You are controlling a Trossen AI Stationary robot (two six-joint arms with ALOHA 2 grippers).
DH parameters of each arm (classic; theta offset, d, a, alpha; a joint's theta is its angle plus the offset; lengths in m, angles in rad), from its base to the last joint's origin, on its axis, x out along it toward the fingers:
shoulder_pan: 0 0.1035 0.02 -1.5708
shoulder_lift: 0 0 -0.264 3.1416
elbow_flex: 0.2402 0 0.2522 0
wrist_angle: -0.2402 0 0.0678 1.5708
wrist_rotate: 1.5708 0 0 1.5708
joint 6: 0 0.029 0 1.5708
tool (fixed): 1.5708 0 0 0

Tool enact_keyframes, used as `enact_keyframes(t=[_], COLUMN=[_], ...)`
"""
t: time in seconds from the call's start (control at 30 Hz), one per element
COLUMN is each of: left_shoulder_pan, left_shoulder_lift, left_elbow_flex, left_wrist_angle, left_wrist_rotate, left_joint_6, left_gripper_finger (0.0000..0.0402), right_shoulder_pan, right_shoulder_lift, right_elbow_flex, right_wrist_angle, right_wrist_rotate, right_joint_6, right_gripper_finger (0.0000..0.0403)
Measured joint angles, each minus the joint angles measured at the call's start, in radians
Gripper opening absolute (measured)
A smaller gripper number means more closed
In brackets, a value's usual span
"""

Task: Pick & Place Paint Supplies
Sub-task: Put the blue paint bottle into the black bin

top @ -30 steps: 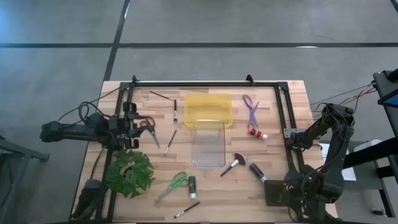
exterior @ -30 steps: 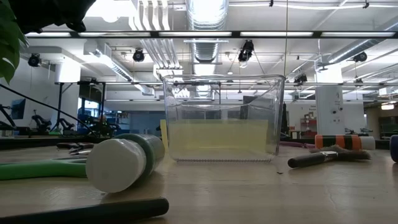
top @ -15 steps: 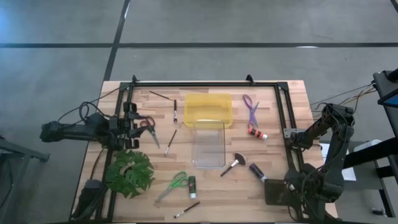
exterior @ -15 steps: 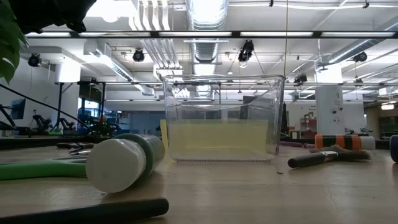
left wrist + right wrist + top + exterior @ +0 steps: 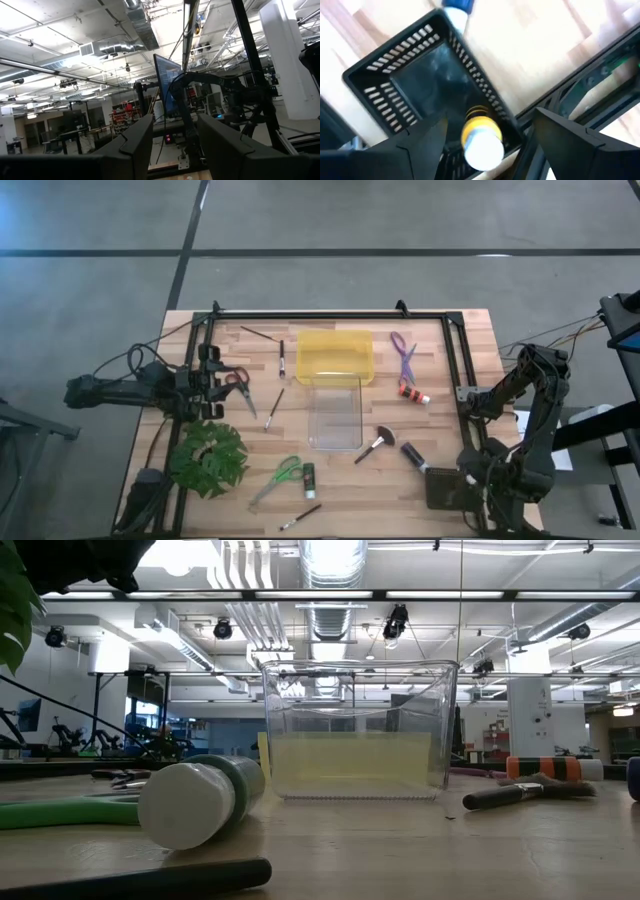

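Note:
My right gripper (image 5: 489, 125) hangs open over a black slotted basket (image 5: 438, 488) at the table's near right, fingers pointing down. A yellow bottle with a white cap (image 5: 480, 139) sits in the basket below the gap between the fingers, which stand apart from it. A blue bottle with a white cap (image 5: 456, 11) lies on the table by the basket's rim. My left gripper (image 5: 175, 145) is open at the table's left edge, beside the red-handled scissors (image 5: 237, 383), with nothing between its fingers. A yellow bin (image 5: 335, 355) and a clear bin (image 5: 337, 412) stand mid-table.
Spread on the table: purple scissors (image 5: 403, 352), an orange bottle (image 5: 412, 391), a broad-headed brush (image 5: 373, 444), green scissors (image 5: 280, 475), a green bottle (image 5: 309, 474), thin brushes (image 5: 282, 358) and a leafy plant (image 5: 208, 458). A black frame (image 5: 455, 360) runs around the work area.

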Motion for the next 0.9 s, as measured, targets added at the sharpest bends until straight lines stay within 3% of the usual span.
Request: enact_keyframes(t=[0.2,0.37,0.7,0.9], left_shoulder_pan=[0.0,0.0,0.0,0.0], left_shoulder_lift=[0.0,0.0,0.0,0.0], left_elbow_flex=[0.0,0.0,0.0,0.0], left_wrist_angle=[-0.003,-0.004,-0.021,-0.027], left_wrist_rotate=[0.0,0.0,-0.015,-0.015], left_joint_6=[0.002,0.002,0.001,0.002], left_gripper_finger=[0.0165,0.0165,0.0165,0.0165], right_shoulder_pan=[-0.01,-0.106,-0.426,-0.515], right_shoulder_lift=[-0.007,-0.027,-0.031,-0.031], right_elbow_flex=[0.0,0.0,0.0,-0.007], right_wrist_angle=[-0.045,-0.051,0.087,0.092], right_wrist_rotate=[0.206,0.326,0.215,0.112], right_joint_6=[-0.009,-0.081,-0.565,-0.662], right_gripper_finger=[0.0292,0.0292,0.0292,0.0292])
